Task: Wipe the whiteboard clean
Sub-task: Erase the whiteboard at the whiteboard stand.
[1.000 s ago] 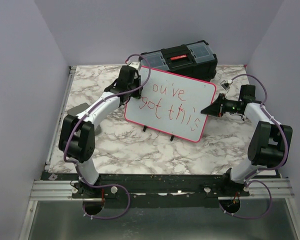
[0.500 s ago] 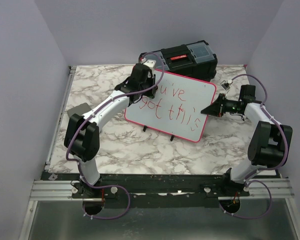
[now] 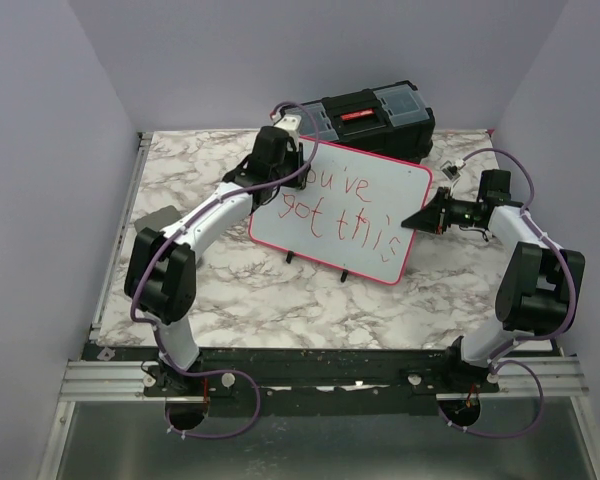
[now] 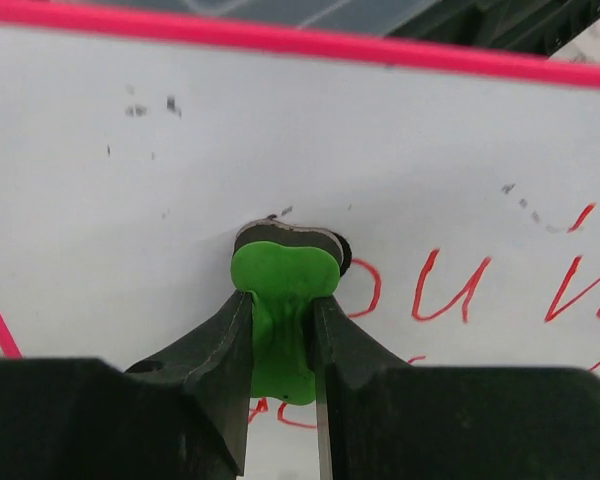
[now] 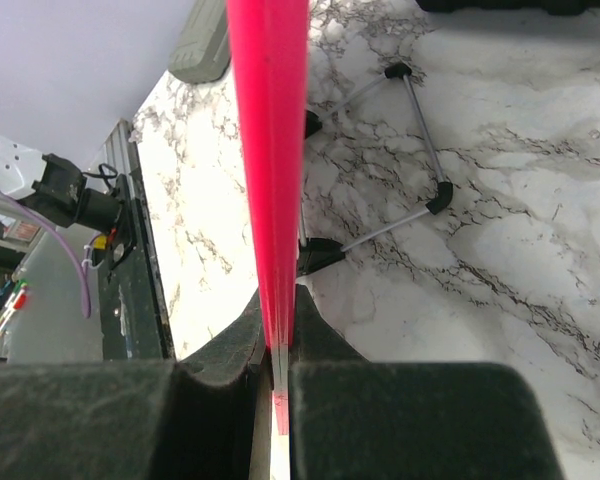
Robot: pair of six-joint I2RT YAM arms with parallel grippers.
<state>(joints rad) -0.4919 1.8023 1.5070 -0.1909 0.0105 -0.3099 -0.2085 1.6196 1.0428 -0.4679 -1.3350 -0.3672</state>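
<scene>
The whiteboard (image 3: 375,195) leans upright on the marble table, pink-rimmed, with red writing across it. My left gripper (image 3: 292,168) is at the board's upper left corner. In the left wrist view this gripper (image 4: 283,305) is shut on a green eraser (image 4: 282,268). The eraser's dark pad presses on the white face (image 4: 180,160), just left of a red letter. My right gripper (image 3: 412,219) is shut on the board's right edge; in the right wrist view its jaws (image 5: 277,305) pinch the pink rim (image 5: 268,120).
A black toolbox (image 3: 365,115) stands right behind the board. A small grey flat pad (image 3: 152,220) lies at the table's left side. Behind the board, its wire stand with black feet (image 5: 420,130) rests on the marble.
My left arm has carried the eraser from the board's left edge rightward and up onto its upper left face. The right gripper and the board have stayed put.
</scene>
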